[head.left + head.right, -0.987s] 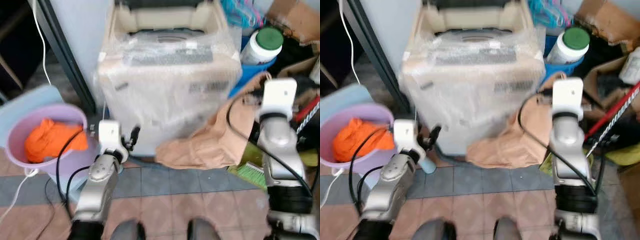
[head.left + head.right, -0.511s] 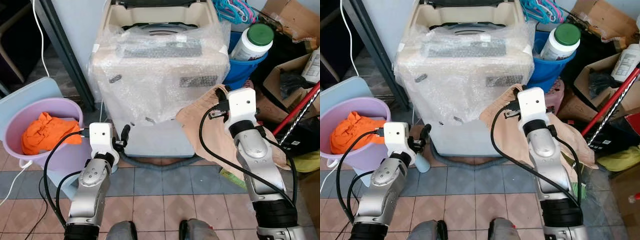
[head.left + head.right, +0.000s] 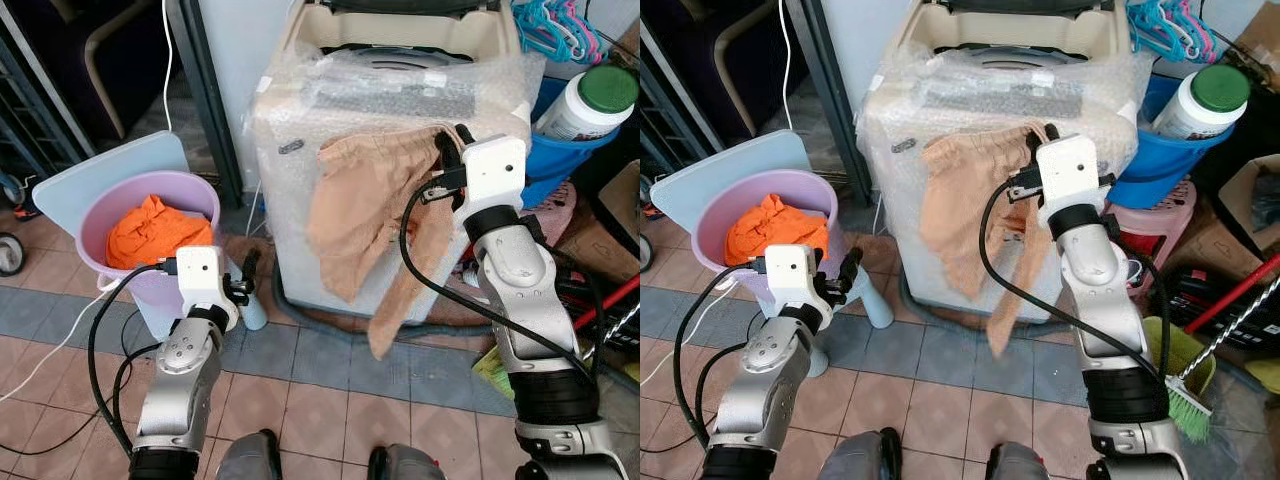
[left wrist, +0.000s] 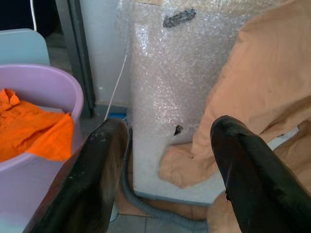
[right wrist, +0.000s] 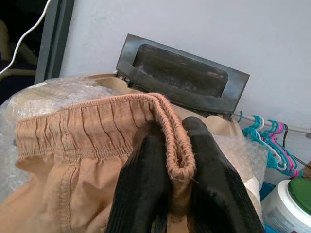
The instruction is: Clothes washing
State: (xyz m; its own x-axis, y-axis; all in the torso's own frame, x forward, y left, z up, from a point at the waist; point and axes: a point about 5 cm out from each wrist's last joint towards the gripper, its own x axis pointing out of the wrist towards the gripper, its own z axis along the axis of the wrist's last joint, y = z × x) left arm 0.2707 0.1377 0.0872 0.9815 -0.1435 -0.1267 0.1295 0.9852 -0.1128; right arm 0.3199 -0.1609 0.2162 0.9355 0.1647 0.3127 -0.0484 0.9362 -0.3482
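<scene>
Right wrist view: right claw [image 5: 177, 194] clamped on tan shorts [image 5: 77, 160] waistband, held up against bubble-wrapped washer [image 3: 400, 110] front. Left claw [image 4: 165, 160] wide open, holding nothing, low beside purple bucket [image 3: 100, 205] with orange garment [image 3: 148, 228].

Readable text: none, anywhere in these views.
Washing machine [image 3: 390, 170] panel: blurred under bubble wrap, unreadable.
White jar [image 3: 590, 100] label: too small to read.

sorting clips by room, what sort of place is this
Probably a home laundry or utility corner: a top-loading washing machine wrapped in bubble wrap, a purple tub of orange clothes, plastic hangers, and tan shorts held up by the right gripper.
</scene>
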